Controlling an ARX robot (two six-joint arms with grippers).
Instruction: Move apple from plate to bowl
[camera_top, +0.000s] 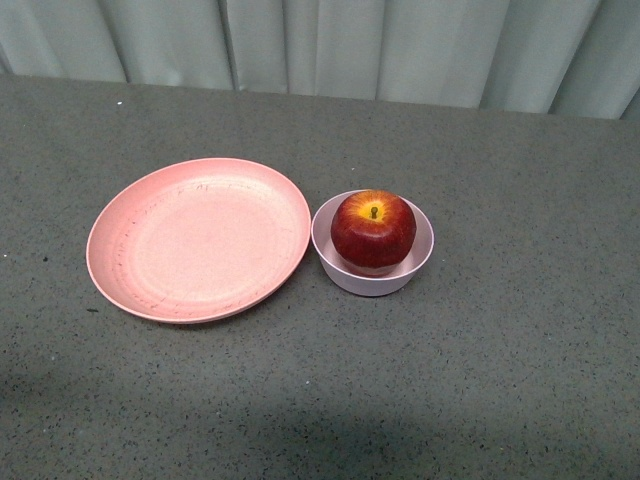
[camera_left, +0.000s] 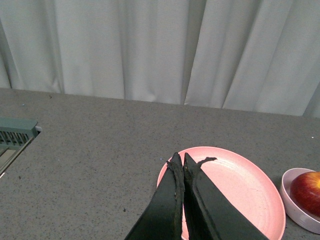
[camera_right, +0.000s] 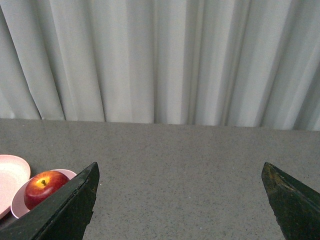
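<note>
Apple (camera_top: 373, 231): one only, dark red with a yellow patch round its stem, sitting upright in the bowl (camera_top: 420, 262), which it nearly fills. One bowl, small and pale pink, stands on the grey speckled surface (camera_top: 500, 380). One plate (camera_top: 150, 260), wide and salmon-pink, lies just beside the bowl on the left, its rim touching or almost touching the bowl's; nothing lies on it. Pale curtains (camera_top: 400, 50) hang along the far edge of the surface.

Neither arm shows in the front view. In the left wrist view, the left tool (camera_left: 180, 162) has its two dark fingers pressed together at the tips, with nothing between them; it is held short of the plate, and the bowl and apple are cut off at the picture's edge. A grey-green slatted object (camera_left: 15, 132) is partly cut off at the side and hard to identify. In the right wrist view, the right tool (camera_right: 180, 172) is spread wide, holding nothing; one finger (camera_right: 70, 207) hides part of the bowl.
</note>
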